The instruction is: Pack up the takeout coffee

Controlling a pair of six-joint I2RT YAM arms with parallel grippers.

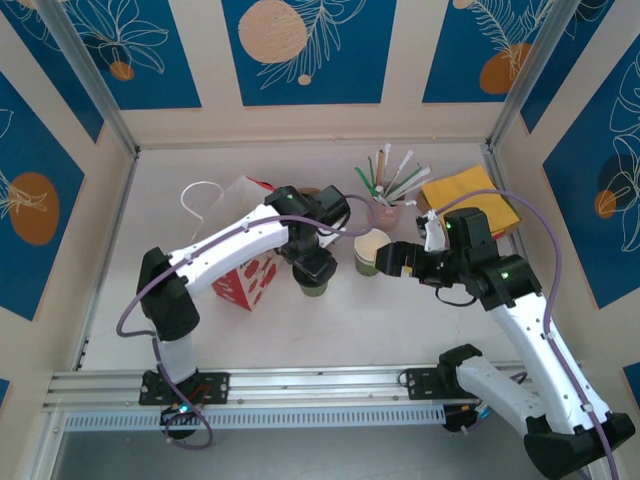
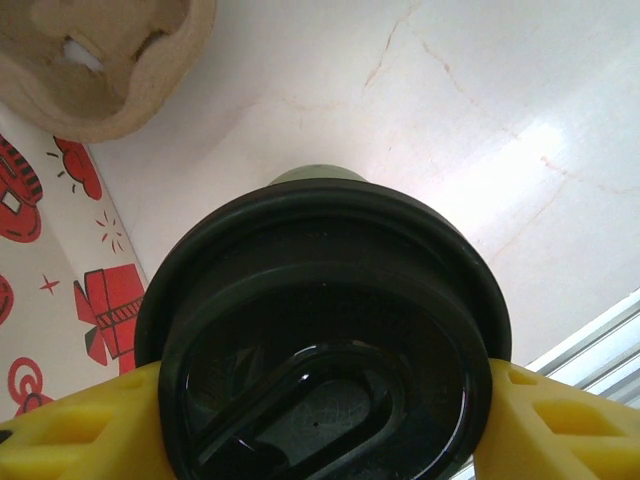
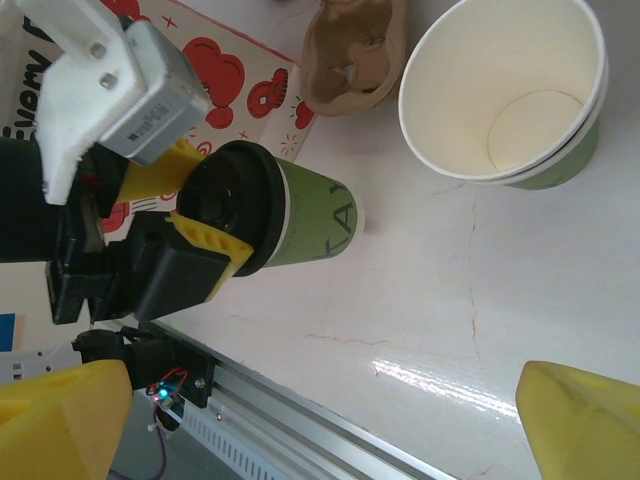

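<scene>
Takeout coffee point(image 2: 320, 340) | gripped by left fingers point(image 2: 70, 430) | right fingers point(image 3: 590, 420) spread wide

The left gripper point(image 2: 320, 425) is clamping the coffee point(image 2: 320, 290) at its black lid, one yellow finger point(image 2: 60, 430) pressing on each side. A brown pulp tray point(image 2: 110, 70) is lying on the table point(image 2: 480, 130) at upper left, and a red-printed bag point(image 2: 45, 280) is sitting below it.

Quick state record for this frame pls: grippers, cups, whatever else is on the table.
left gripper: shut on lidded cup, fingers at the lid rim
right gripper: open, holding nothing, near open cup
lidded cup: green, black lid, upright beside bag
open cup: green, white inside, empty
bag: red-printed
also: brown cup tray, straws, yellow napkins
</scene>
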